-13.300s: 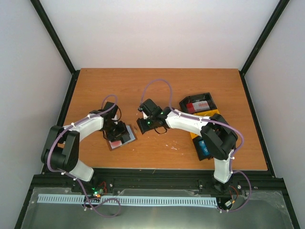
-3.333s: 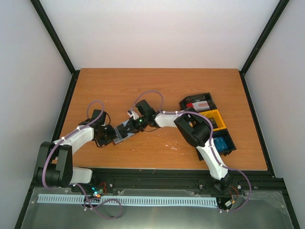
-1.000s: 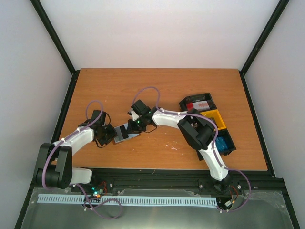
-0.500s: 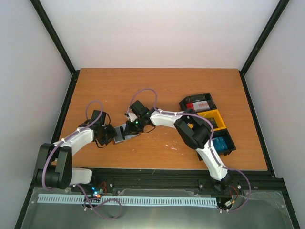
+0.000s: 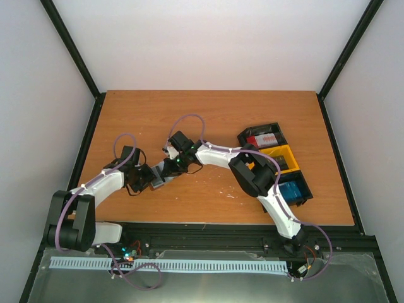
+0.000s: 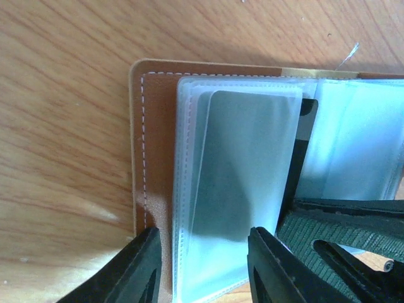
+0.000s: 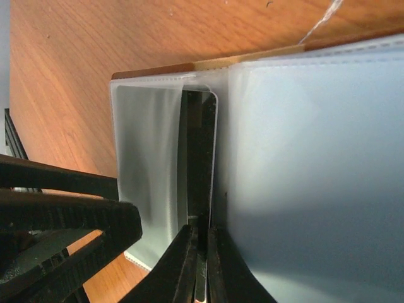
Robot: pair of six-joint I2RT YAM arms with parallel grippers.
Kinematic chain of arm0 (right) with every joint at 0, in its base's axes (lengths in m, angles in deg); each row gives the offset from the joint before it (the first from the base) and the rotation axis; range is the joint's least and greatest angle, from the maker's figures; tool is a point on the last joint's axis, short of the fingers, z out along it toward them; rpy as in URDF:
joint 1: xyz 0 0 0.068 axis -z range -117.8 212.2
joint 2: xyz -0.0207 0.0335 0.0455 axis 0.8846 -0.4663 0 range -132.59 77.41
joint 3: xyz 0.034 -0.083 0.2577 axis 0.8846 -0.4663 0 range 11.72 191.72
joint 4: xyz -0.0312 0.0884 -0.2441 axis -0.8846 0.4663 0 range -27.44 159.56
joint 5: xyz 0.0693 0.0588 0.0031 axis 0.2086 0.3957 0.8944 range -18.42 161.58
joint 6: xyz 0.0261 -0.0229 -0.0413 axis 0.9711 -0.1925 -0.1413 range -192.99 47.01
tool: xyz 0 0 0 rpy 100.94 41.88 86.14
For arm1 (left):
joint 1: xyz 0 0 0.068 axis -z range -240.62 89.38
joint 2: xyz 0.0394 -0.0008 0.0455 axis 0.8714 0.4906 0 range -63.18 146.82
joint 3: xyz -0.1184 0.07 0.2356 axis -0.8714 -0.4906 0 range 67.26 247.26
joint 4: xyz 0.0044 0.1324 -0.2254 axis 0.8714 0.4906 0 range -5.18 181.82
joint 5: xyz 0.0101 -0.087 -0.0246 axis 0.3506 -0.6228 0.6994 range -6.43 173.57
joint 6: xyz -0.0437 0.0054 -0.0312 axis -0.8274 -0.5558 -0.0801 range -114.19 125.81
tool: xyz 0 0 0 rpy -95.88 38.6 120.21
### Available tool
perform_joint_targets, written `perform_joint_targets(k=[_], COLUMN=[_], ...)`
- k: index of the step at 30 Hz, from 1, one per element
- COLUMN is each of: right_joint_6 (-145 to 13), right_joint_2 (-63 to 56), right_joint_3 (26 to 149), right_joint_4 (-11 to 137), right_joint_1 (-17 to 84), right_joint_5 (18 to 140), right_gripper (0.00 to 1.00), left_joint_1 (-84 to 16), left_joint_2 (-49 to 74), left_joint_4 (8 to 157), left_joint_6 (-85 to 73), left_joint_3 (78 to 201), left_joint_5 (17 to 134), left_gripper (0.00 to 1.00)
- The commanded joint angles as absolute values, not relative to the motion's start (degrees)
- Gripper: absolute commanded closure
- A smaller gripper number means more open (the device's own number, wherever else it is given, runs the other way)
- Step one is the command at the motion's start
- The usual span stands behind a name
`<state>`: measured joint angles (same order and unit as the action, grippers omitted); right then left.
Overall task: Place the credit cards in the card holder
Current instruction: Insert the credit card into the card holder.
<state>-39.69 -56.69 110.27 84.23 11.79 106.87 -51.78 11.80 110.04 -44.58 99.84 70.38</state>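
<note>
A flat brown leather-like card holder [image 5: 161, 175] with white stitching lies open on the orange-brown wooden table [image 5: 208, 113], near its front edge and left of the middle. Its clear plastic sleeves [image 6: 246, 164] face up. The left jaws stand part-way apart, their black fingers [image 6: 136, 271] down over the holder's end, one over the brown cover and the other over the sleeves. The right jaws, just beside them, are pinched narrowly on the edge of a thin dark plastic card [image 7: 199, 158], which sits partly slotted between the sleeves by the fold. Toward the table's right edge three plastic trays sit in a row: a black tray [image 5: 242, 135] with a red and white card [image 5: 262, 137], a yellow tray [image 5: 287, 158], and a second black tray [image 5: 307, 189] with a blue card [image 5: 291, 189]. The print on the red and white card is too small to read.
</note>
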Motion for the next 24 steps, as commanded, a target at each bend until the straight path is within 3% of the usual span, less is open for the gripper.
perform_joint_targets(k=[1,6,10,15,24], right_joint_6=[-40.56,-40.79,-41.43,-41.75,-42.01], right_joint_2=[-55.34,-53.14,-54.50,-55.08,-56.92], right_joint_3=[110.00,109.39,110.94,110.97,110.83], right_joint_4=[83.97,84.99,86.70,86.54,84.83], right_joint_1=[10.81,10.79,10.81,10.80,10.79], right_joint_5=[103.17,98.04,96.96,96.29,99.92], right_gripper=[0.92,0.91,0.84,0.79,0.88], left_joint_1=[-51.74,-51.74,-51.74,-51.74,-51.74], left_joint_2=[11.23,7.80,8.33,10.36,11.91], left_joint_4=[111.43,112.44,113.01,112.99,111.62], left_joint_6=[-44.26,-45.01,-45.24,-45.52,-44.47], left_joint_3=[98.30,98.96,98.99,99.07,98.26], left_joint_5=[71.53,73.74,75.19,75.39,73.80], left_gripper=[0.56,0.44,0.38,0.37,0.45])
